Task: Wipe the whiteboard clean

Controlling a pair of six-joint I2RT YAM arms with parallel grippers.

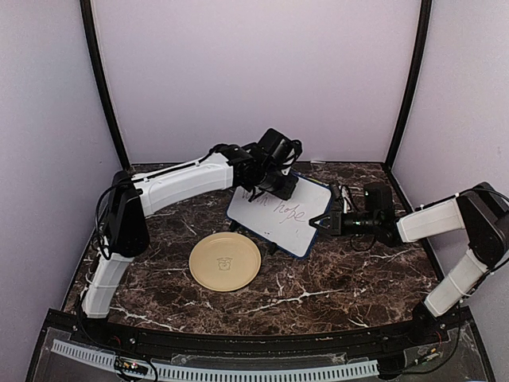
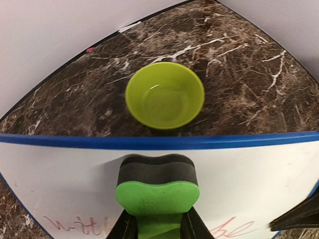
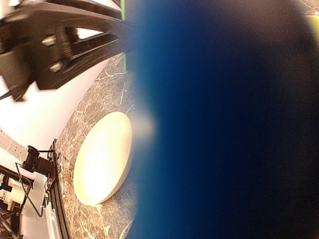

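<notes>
The whiteboard (image 1: 274,215), white with a dark-blue frame, stands tilted at the table's middle, with handwriting across its middle. My left gripper (image 1: 270,188) is shut on a green bone-shaped eraser and presses its dark felt against the board's upper part. In the left wrist view the eraser (image 2: 157,194) sits between my fingers (image 2: 124,228), just below the blue top frame (image 2: 75,141), with red writing (image 2: 75,226) beside it. My right gripper (image 1: 326,221) grips the board's right edge. The right wrist view is mostly filled by the blurred blue frame (image 3: 224,124), which hides the fingers.
A round tan plate (image 1: 225,262) lies in front of the board, also in the right wrist view (image 3: 102,159). A lime-green bowl (image 2: 164,94) stands behind the board. The left arm (image 1: 183,183) reaches over the table's left half. Enclosure walls stand close behind.
</notes>
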